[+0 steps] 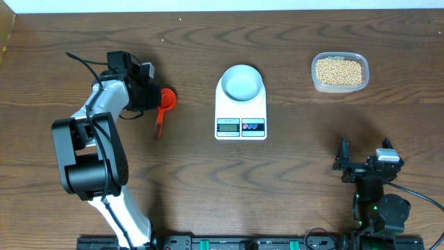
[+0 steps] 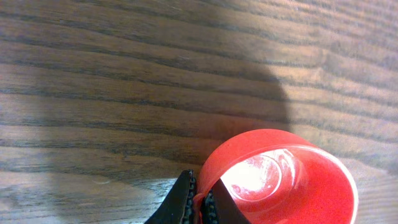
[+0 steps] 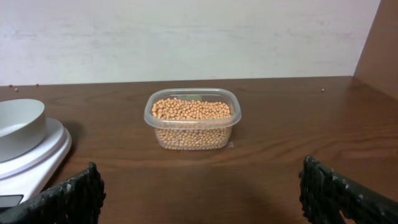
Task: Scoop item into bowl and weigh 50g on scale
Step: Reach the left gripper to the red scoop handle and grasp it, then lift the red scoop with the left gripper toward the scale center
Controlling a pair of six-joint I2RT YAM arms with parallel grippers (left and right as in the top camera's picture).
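The tan-yellow beans (image 1: 339, 71) fill a clear plastic tub (image 1: 316, 82) at the back right, also in the right wrist view (image 3: 191, 111). The empty pale bowl (image 1: 241, 83) sits on the white scale (image 1: 241, 126); both show at the left of the right wrist view, the bowl (image 3: 18, 124) on the scale (image 3: 37, 163). My left gripper (image 1: 151, 96) is shut on the rim of a red scoop (image 1: 166, 98), seen close up in the left wrist view (image 2: 200, 194), with the scoop's cup (image 2: 292, 186) empty. My right gripper (image 1: 363, 164) is open and empty near the front right (image 3: 202, 193).
The scoop's handle (image 1: 159, 126) points toward the table's front. A white wall (image 3: 186, 37) runs behind the table's far edge. The dark wooden table (image 1: 298, 167) lies between the scale and my right gripper.
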